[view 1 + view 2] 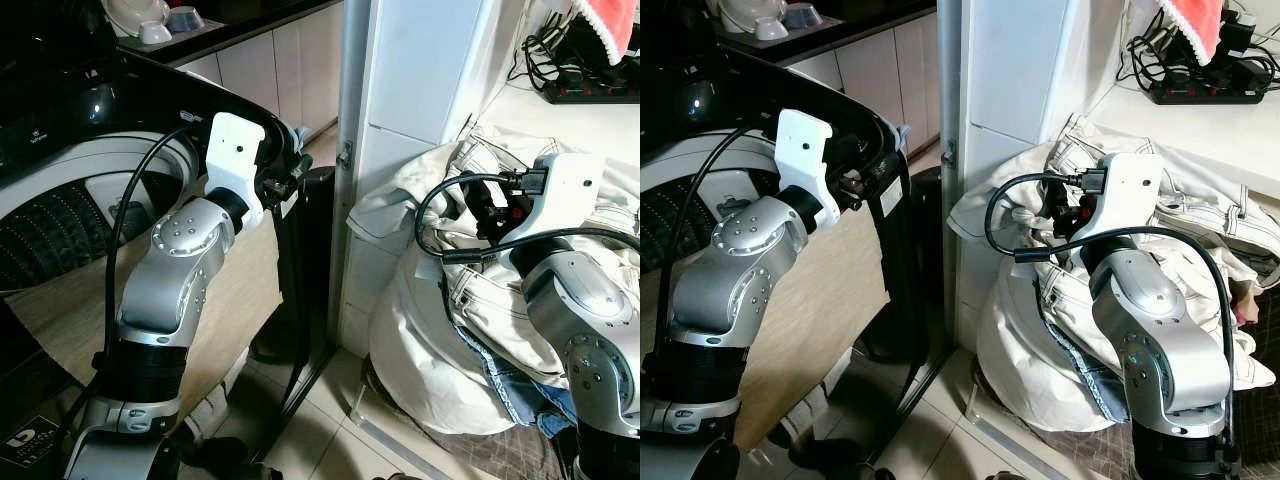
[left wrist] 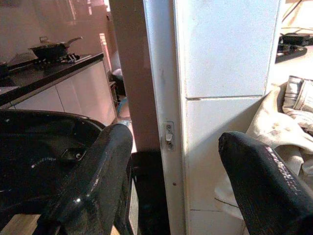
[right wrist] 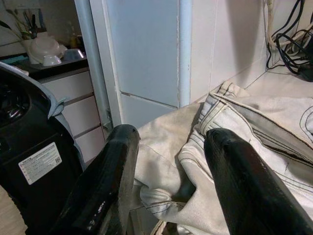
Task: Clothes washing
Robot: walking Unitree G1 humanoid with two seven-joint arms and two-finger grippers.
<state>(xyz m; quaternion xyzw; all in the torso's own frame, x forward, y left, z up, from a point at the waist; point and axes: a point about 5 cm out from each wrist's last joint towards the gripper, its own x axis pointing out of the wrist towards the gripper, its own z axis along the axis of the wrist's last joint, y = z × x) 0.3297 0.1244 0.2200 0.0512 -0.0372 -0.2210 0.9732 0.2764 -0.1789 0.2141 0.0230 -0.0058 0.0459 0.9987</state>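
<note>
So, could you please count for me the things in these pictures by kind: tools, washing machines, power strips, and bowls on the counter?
Tools: 2, the left tool and the right tool, both open.
Washing machines: 1, the black washing machine.
Power strips: 1, the black power strip on the ledge.
Bowls: 3, the bowls on the dark counter.
Total: 7.

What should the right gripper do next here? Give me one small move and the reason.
Probably ease the right gripper forward and down onto the cream clothes. Its fingers are open and empty, with the pile's folds lying just beyond the tips. The washing machine stands open to the robot's left, and the left gripper is open near the machine's edge.
</note>
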